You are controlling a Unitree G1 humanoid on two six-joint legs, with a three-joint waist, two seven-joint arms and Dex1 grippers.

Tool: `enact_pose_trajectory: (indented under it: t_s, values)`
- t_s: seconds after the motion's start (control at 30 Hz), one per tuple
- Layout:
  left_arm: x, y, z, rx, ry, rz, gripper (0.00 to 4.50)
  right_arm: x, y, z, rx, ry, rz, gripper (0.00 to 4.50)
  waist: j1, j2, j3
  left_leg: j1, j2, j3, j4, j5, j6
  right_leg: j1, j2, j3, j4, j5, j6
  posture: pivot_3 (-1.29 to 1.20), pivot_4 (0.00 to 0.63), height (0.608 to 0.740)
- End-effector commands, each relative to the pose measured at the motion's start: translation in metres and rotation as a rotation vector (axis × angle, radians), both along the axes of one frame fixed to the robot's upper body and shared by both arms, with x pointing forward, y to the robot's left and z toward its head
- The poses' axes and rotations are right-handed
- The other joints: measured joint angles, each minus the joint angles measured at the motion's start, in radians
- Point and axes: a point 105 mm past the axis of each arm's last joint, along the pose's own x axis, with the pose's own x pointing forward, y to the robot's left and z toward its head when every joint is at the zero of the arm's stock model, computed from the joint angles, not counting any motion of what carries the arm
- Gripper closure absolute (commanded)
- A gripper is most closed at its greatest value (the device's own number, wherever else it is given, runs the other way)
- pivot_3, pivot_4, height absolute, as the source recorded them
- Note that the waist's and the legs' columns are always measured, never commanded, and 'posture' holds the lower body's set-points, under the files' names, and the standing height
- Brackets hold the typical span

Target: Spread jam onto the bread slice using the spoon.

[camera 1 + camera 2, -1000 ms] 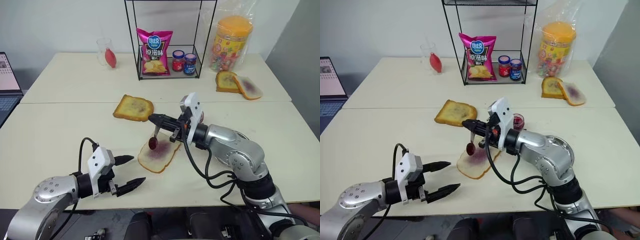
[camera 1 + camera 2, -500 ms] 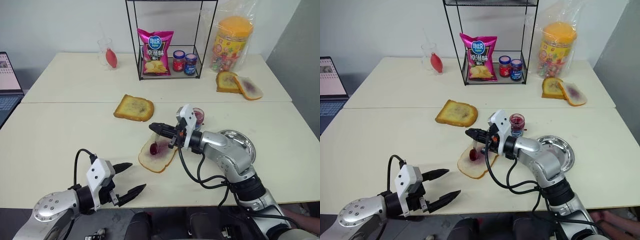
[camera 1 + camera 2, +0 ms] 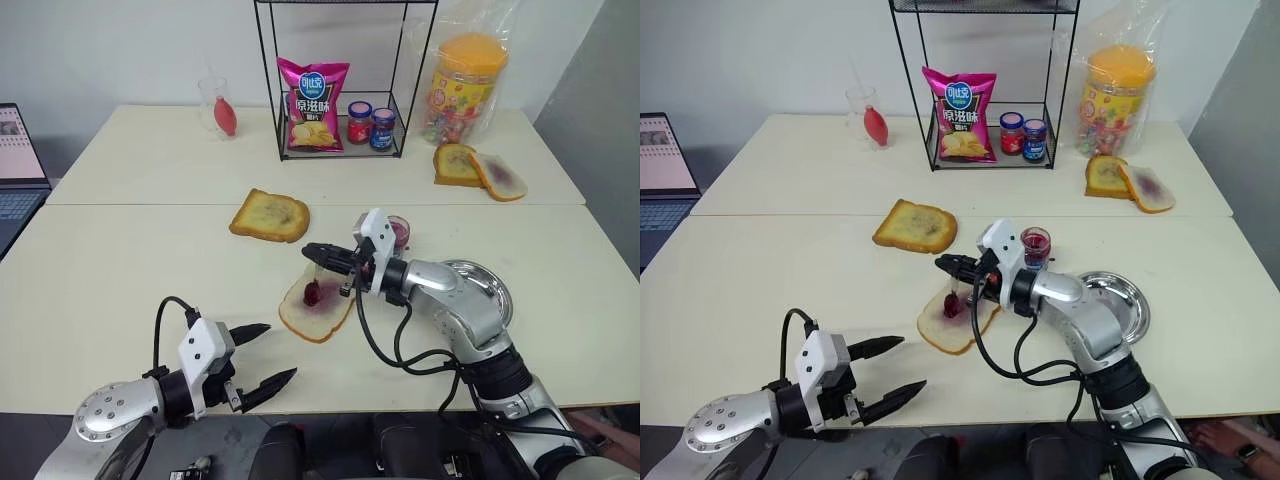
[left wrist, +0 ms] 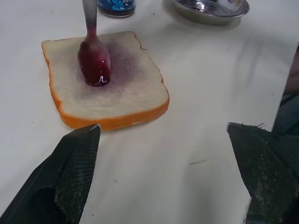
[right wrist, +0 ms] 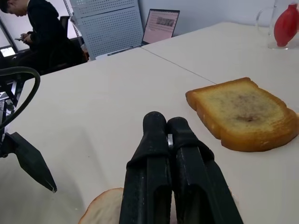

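Lowered since a second ago: spoon (image 4: 94,59), jam-laden bowl now pressing bread slice (image 4: 106,80) centre for spreading; right gripper (image 3: 312,251) clamped on handle; left gripper (image 3: 262,353) spread wide, idle.

free: bare table (image 3: 120,270) left of bread slice (image 3: 318,310) | blocked: jam jar (image 3: 398,231), steel plate (image 3: 480,290) right

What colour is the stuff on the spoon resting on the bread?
Glossy dark red-purple jam coats the spoon bowl; the left wrist view shows it best.
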Motion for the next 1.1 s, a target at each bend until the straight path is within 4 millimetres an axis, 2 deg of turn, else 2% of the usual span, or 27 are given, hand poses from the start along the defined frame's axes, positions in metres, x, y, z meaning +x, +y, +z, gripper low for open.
enact_pose_trajectory:
  t_s: [0.03, 0.33, 0.53, 0.7, 0.87, 1.1]
  values:
    - [0.003, -0.003, 0.005, 0.0, -0.027, -0.026, 0.0, 0.01, -0.013, 0.02, 0.015, -0.074, -0.065, 4.47, 0.0, 0.0, 0.0, 0.0, 0.0, 0.0, 0.0, 0.0, 0.0, 0.0, 0.0, 0.0, 0.0, 0.0, 0.0, 0.0, 0.15, 0.74]
    - [0.01, -0.001, 0.006, 0.004, -0.036, -0.038, 0.0, 0.014, -0.021, 0.037, 0.059, -0.053, -0.099, 4.47, -0.001, 0.0, 0.0, 0.0, 0.0, 0.0, -0.001, 0.0, 0.0, 0.0, 0.0, 0.0, 0.0, 0.0, 0.0, 0.0, 0.15, 0.74]
    - [0.009, -0.006, 0.007, 0.001, -0.037, -0.044, 0.0, 0.009, -0.015, 0.037, 0.214, 0.244, -0.04, 4.47, -0.002, 0.0, 0.0, 0.0, 0.001, 0.0, -0.001, 0.0, 0.0, 0.0, 0.0, 0.0, 0.0, 0.001, -0.002, 0.0, 0.15, 0.74]
    - [0.007, -0.003, 0.004, 0.008, -0.032, -0.037, 0.0, 0.01, -0.009, 0.018, 0.227, 0.431, -0.045, 4.47, -0.003, 0.0, 0.0, 0.0, 0.001, 0.0, -0.001, 0.0, 0.0, 0.0, 0.0, 0.0, 0.0, 0.002, -0.003, 0.0, 0.15, 0.74]
    - [0.002, 0.001, -0.006, 0.01, -0.022, -0.03, 0.0, 0.021, -0.006, 0.003, 0.24, 0.491, -0.096, 4.47, -0.004, 0.0, 0.0, 0.0, 0.001, 0.0, -0.001, 0.0, 0.0, 0.0, 0.001, 0.0, 0.0, 0.001, -0.002, 0.0, 0.15, 0.74]
    - [0.002, 0.008, -0.011, 0.014, -0.028, -0.024, 0.0, 0.035, -0.017, -0.009, 0.189, 0.417, -0.179, 4.47, -0.003, 0.0, 0.0, 0.0, 0.001, 0.001, -0.001, 0.0, 0.0, -0.001, 0.0, 0.0, 0.0, 0.0, -0.001, 0.0, 0.15, 0.74]
